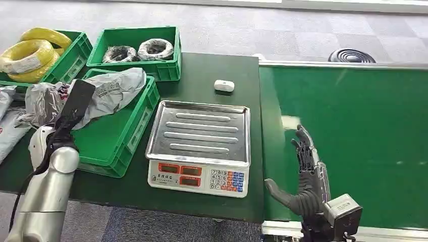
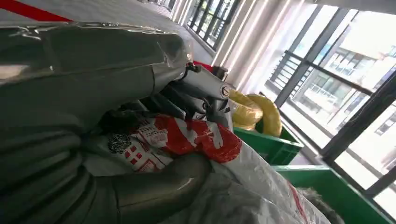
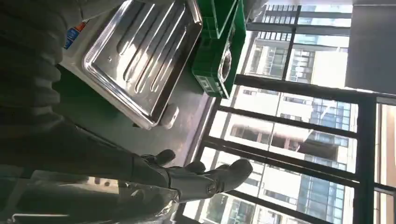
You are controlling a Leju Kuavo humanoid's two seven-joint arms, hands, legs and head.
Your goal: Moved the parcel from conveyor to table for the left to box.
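I am seeing the left hand point(image 1: 75, 108) at the left of the head view, reaching into the green box point(image 1: 118, 136), and in the left wrist view its fingers point(image 2: 163, 184) are letting go of the grey parcel point(image 1: 108, 91) with red print, which is lying in this box. At the lower right of the head view the right hand point(image 1: 305, 176) is hanging over the green conveyor point(image 1: 353, 126) with fingers wide apart and holding nothing. The scale point(image 1: 199, 146) is standing in the middle of the dark table point(image 1: 212, 70), and 2 more green crates point(image 1: 136, 53) are sitting at the upper left.
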